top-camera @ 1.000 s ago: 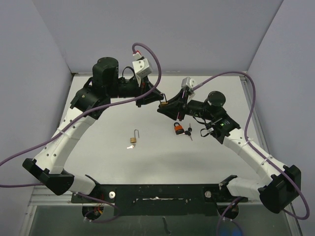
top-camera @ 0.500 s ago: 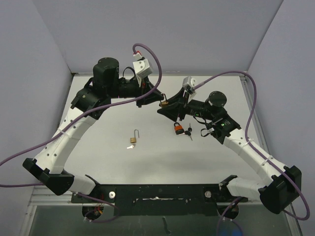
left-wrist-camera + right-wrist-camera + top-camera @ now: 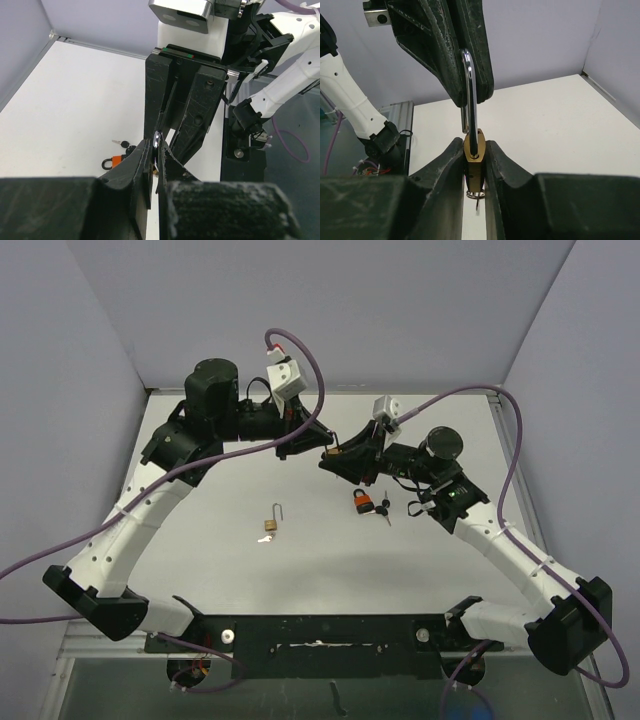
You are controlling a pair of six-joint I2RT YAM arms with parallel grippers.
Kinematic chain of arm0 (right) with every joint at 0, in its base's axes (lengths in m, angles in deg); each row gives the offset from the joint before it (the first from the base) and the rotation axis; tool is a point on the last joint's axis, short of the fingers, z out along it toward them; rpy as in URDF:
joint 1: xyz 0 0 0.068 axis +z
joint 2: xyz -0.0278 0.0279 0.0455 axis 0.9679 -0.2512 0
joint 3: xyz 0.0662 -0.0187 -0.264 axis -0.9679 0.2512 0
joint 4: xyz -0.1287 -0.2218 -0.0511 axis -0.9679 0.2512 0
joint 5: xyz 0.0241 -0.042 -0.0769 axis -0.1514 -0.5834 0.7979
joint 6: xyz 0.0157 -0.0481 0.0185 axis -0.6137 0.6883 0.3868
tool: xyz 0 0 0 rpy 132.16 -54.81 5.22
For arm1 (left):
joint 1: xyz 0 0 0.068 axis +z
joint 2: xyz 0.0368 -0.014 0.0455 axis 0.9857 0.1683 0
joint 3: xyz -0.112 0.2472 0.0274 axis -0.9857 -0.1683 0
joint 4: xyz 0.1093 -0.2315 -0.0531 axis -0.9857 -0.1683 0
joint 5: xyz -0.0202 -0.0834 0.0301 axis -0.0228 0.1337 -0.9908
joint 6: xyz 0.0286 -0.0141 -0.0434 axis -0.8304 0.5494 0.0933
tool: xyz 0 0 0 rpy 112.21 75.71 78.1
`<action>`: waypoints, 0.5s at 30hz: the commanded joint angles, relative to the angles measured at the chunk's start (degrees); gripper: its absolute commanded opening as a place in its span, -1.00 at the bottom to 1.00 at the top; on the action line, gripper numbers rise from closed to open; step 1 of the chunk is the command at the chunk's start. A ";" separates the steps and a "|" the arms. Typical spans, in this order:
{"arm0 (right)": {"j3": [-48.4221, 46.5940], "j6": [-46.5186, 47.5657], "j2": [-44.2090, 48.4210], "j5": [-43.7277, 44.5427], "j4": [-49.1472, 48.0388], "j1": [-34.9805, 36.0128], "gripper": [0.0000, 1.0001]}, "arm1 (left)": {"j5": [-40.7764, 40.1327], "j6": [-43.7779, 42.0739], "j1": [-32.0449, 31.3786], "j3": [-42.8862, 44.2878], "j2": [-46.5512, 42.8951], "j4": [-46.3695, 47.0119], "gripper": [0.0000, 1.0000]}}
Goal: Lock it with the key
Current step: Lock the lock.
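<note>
**While both arms meet at twelve o'clock, the brass padlock hangs clamped between them**

As you look down from above, pale lilac walls (image 3: 400, 310) close the far end and both sides of a plain white table (image 3: 200, 560). A metal rail runs along its six o'clock edge.

Your left arm (image 3: 150, 505) curves in from seven o'clock and your right arm (image 3: 510, 550) from five o'clock. A purple cable (image 3: 312, 360) trails off each arm.

Above the table, at twelve o'clock from its middle, the right gripper (image 3: 475, 150) is squeezed onto the body of the brass padlock (image 3: 474, 152). The lock stands upright, with a small ring (image 3: 474, 194) hanging under it. The left gripper (image 3: 155, 150) reaches in from the opposite side, its fingers pinched close on the silver shackle (image 3: 470, 95).

At three o'clock from the table's middle lies an orange padlock (image 3: 360, 502), with dark keys (image 3: 384, 513) just beside it. At nine o'clock lies a small open padlock (image 3: 271, 521).

Any lettering on the locks is too small to read.
</note>
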 commanded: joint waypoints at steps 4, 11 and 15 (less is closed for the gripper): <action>0.43 -1.75 3.27 -3.79 -10.42 -0.34 -1.00 | -0.15 -0.92 -0.15 -0.51 -2.66 2.88 -1.00; -1.86 -3.25 2.61 -7.66 -11.66 -0.33 -1.00 | 0.01 -1.41 -0.14 -0.71 -2.92 2.67 -1.00; -2.23 -3.04 3.05 -8.33 -11.80 -0.37 -1.00 | -0.09 -1.38 -0.21 -0.63 -3.10 2.57 -1.00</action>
